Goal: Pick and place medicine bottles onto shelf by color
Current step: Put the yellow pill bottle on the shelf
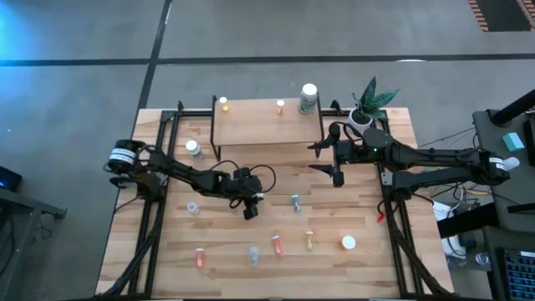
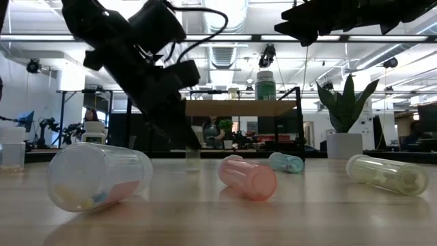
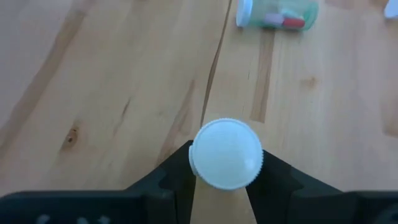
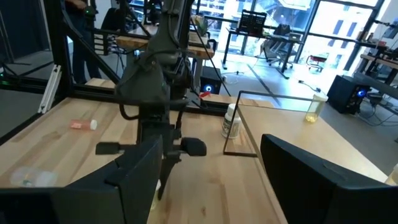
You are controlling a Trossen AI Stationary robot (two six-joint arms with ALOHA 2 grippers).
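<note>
My left gripper [image 1: 249, 209] stands at mid-table, shut on a small white-capped medicine bottle [image 3: 227, 154]. In the low view it shows as a clear vial [image 2: 193, 158] below the dark fingers. My right gripper [image 1: 328, 159] waits open in the air beside the shelf's right end. The shelf [image 1: 267, 124], a light-wood board on black legs, bears a yellow bottle [image 1: 223, 102], an orange one [image 1: 280, 106] and a larger white-capped one [image 1: 308, 98]. Several more bottles lie on their sides on the table, among them a bluish one [image 1: 295, 202]. My left gripper pinches the bottle at its white cap [image 3: 198, 163], one finger [image 3: 174, 177] on either side. The fingers slant down from the table's left. The bottle stands upright under them, its body hidden by the cap. Whether its base is on the table I cannot tell.
A potted green plant [image 1: 368, 104] stands at the far right by the shelf. A larger white-capped bottle [image 1: 193, 149] stands left of the shelf. Near the front edge lie orange [image 1: 200, 257], clear [image 1: 253, 253], orange [image 1: 277, 244] and yellow [image 1: 309, 241] bottles and a white cap [image 1: 349, 242].
</note>
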